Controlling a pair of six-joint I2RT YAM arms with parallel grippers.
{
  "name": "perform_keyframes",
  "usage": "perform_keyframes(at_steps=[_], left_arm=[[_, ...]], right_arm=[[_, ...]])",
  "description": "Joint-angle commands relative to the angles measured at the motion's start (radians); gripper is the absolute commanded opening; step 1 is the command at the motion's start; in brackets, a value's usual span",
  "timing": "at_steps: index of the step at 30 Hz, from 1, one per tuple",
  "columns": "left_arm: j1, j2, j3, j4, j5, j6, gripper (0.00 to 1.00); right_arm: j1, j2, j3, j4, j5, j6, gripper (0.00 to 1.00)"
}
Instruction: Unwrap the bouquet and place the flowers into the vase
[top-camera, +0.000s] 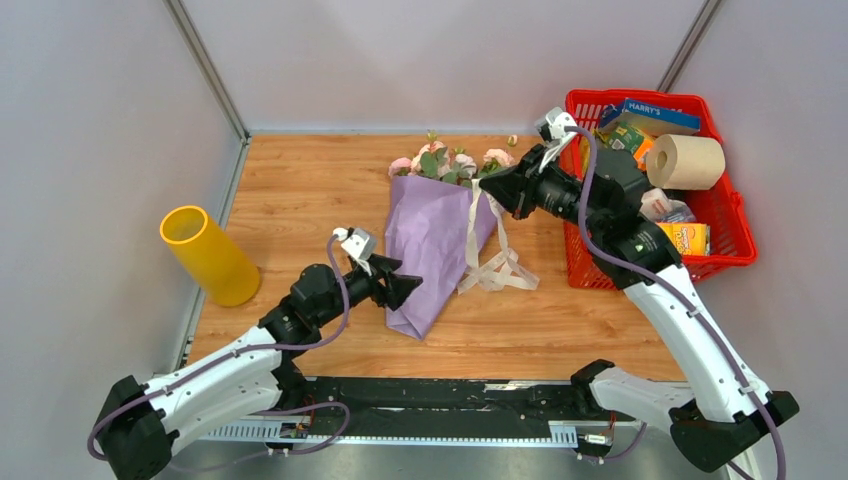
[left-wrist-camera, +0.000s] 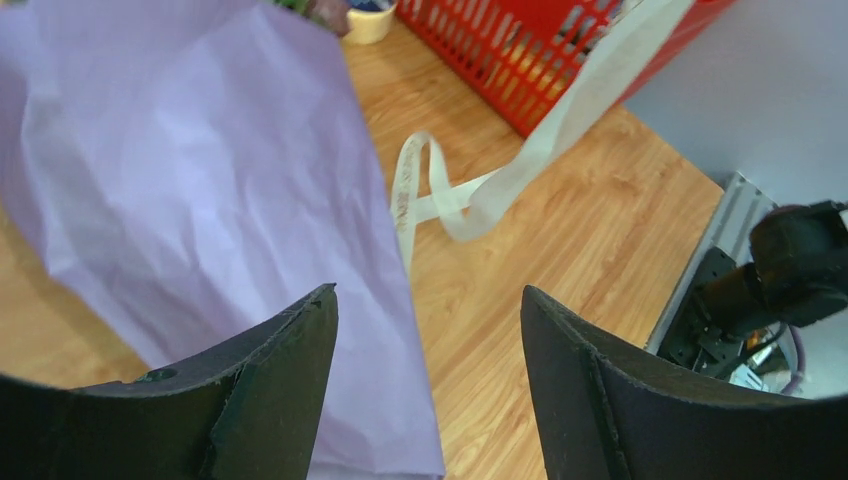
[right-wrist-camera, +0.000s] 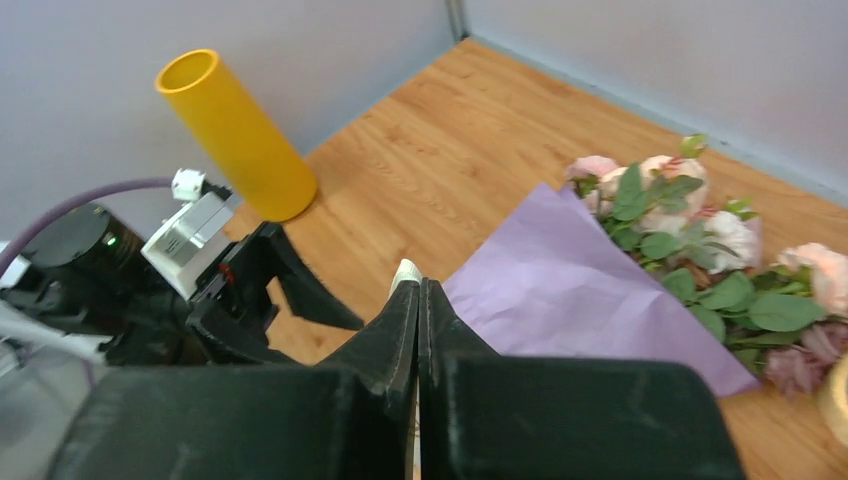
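Observation:
The bouquet lies on the wooden table as a lilac paper cone, with the pink flowers and green leaves at its far end. Its cream ribbon is untied. One strand rises to my right gripper, which is shut on it, and the ribbon's end pokes out between the fingertips. My left gripper stands open beside the cone's narrow near end, holding nothing. In the left wrist view its jaws frame the paper's edge. The yellow vase stands at the far left.
A red basket at the right holds a beige paper roll and boxed groceries, close behind my right arm. Grey walls close in the table on the left, back and right. A black rail runs along the near edge.

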Motion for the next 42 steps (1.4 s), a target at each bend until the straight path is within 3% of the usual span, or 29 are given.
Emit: perform_keyframes(at_steps=[1, 5, 13, 19, 26, 33, 35, 37, 38, 39, 40, 41, 42], left_arm=[[-0.002, 0.047, 0.092, 0.098, 0.203, 0.179, 0.75], [-0.017, 0.118, 0.098, 0.311, 0.305, 0.187, 0.75], [-0.128, 0.311, 0.207, 0.437, 0.294, 0.263, 0.76], [-0.178, 0.452, 0.267, 0.518, 0.291, 0.269, 0.76], [-0.209, 0.592, 0.340, 0.589, 0.180, 0.291, 0.76], [-0.243, 0.702, 0.383, 0.692, 0.199, 0.288, 0.73], [-0.246, 0.715, 0.383, 0.705, 0.200, 0.286, 0.65], [-0.246, 0.707, 0.379, 0.709, 0.191, 0.283, 0.37], [-0.246, 0.700, 0.374, 0.709, 0.176, 0.283, 0.17], [-0.246, 0.674, 0.362, 0.709, 0.162, 0.282, 0.07], [-0.246, 0.658, 0.351, 0.704, 0.127, 0.282, 0.00], [-0.246, 0.619, 0.340, 0.687, 0.105, 0.282, 0.00], [-0.248, 0.599, 0.337, 0.666, 0.046, 0.283, 0.00]], right_arm=[[0.003, -0.041, -0.003, 0.035, -0.200, 0.075, 0.00], [0.003, -0.055, -0.032, 0.110, -0.246, 0.161, 0.00], [0.002, -0.098, -0.179, 0.467, -0.323, 0.448, 0.00], [0.003, -0.113, -0.230, 0.574, -0.298, 0.543, 0.00], [0.005, -0.136, -0.298, 0.680, -0.288, 0.655, 0.00], [0.003, -0.156, -0.341, 0.702, -0.248, 0.683, 0.00], [0.005, -0.161, -0.344, 0.697, -0.243, 0.683, 0.00], [0.003, -0.170, -0.350, 0.688, -0.234, 0.678, 0.00], [0.003, -0.176, -0.351, 0.673, -0.226, 0.668, 0.01], [0.003, -0.184, -0.353, 0.653, -0.211, 0.655, 0.02], [0.005, -0.196, -0.356, 0.626, -0.193, 0.634, 0.04], [0.003, -0.211, -0.358, 0.596, -0.170, 0.616, 0.06], [0.003, -0.227, -0.361, 0.570, -0.144, 0.587, 0.15]])
